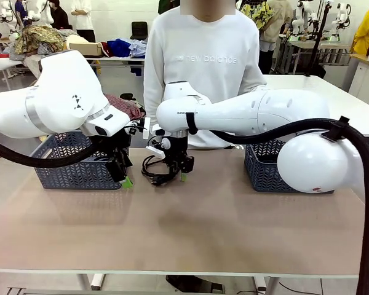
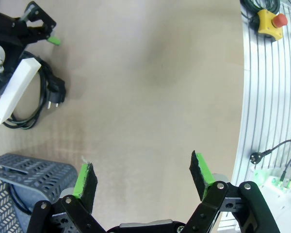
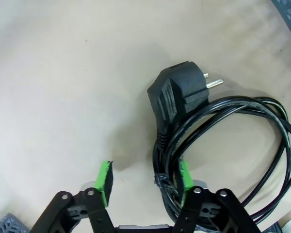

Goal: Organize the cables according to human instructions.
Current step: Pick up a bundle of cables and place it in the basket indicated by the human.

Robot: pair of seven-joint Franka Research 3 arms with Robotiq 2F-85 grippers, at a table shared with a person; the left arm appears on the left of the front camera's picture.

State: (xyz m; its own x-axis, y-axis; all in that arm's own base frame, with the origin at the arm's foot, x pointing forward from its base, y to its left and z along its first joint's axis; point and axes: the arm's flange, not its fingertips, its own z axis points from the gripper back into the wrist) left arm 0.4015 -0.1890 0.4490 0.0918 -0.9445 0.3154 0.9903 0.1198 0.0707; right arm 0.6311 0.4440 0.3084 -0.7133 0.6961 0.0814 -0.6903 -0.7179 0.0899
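You have one coiled cable [image 1: 155, 169] lying on the table [image 1: 190, 227] at the far middle, just in front of the person [image 1: 203, 67] in the white sweatshirt. Its black plug [image 3: 177, 94] with two metal pins rests on the tabletop beside the loops.

Your right gripper [image 1: 175, 174] reaches across the middle and sits low over that coil. In the right wrist view its jaws stand partly apart: one green pad [image 3: 184, 174] touches the bundled strands, while the other pad [image 3: 105, 180] stands over bare table, with those strands between the two. So it is not clamped on anything you can see; call it open, at the edge of the coil.

Your left gripper [image 1: 123, 175] hangs just left of the coil, well above the table surface, jaws spread wide and empty, with bare tabletop between its pads [image 2: 85, 177].

Watch the surroundings. A grey lattice basket [image 1: 80, 163] stands at the far left, right behind the left gripper and close beside its fingers. A second grey basket [image 1: 267, 166] stands at the far right, partly hidden behind the right arm's white elbow and thick black hose [image 1: 357, 160]. In the left wrist view a yellow box with a red button [image 2: 270, 23] sits on the ribbed metal edge beyond the table.
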